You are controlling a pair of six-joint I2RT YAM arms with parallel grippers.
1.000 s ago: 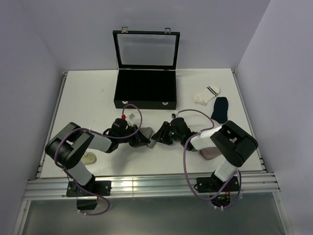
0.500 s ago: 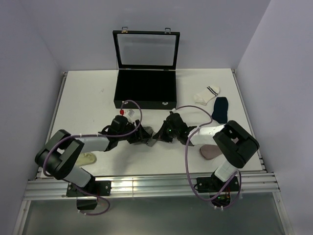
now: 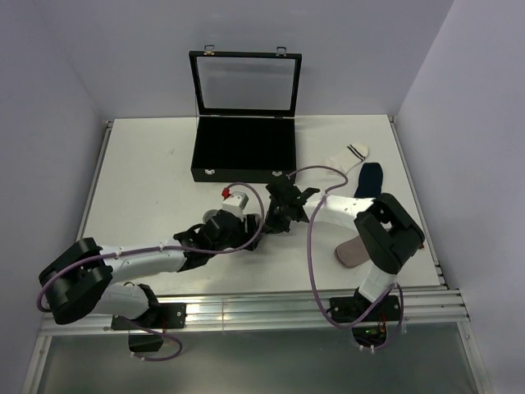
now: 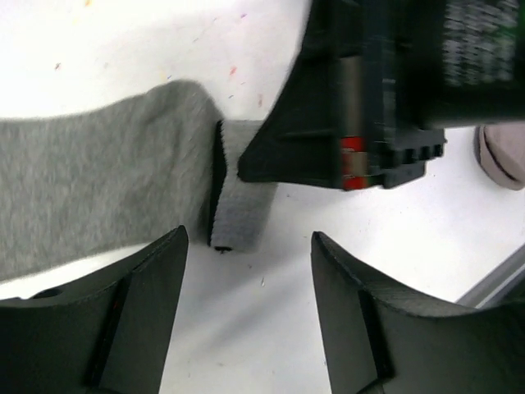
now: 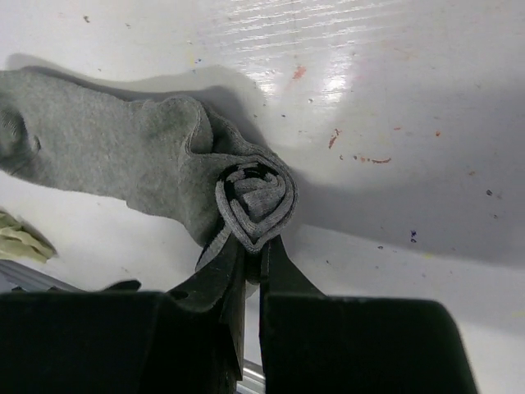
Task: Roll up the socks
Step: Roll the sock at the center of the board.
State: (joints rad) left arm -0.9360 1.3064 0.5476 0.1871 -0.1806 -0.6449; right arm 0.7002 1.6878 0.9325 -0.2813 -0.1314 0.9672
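White table [image 3: 148, 164]; we note right claw [image 5: 250, 246] clamped on rolled end of grey sock [image 5: 107, 156]; flat length trails beyond; left claw [image 4: 248, 250] parted alongside.

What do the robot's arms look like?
Both the left arm and right arm are white tubes with black joints. A purple cable loops along each. The left claw and right claw are black, with two flat fingers each.
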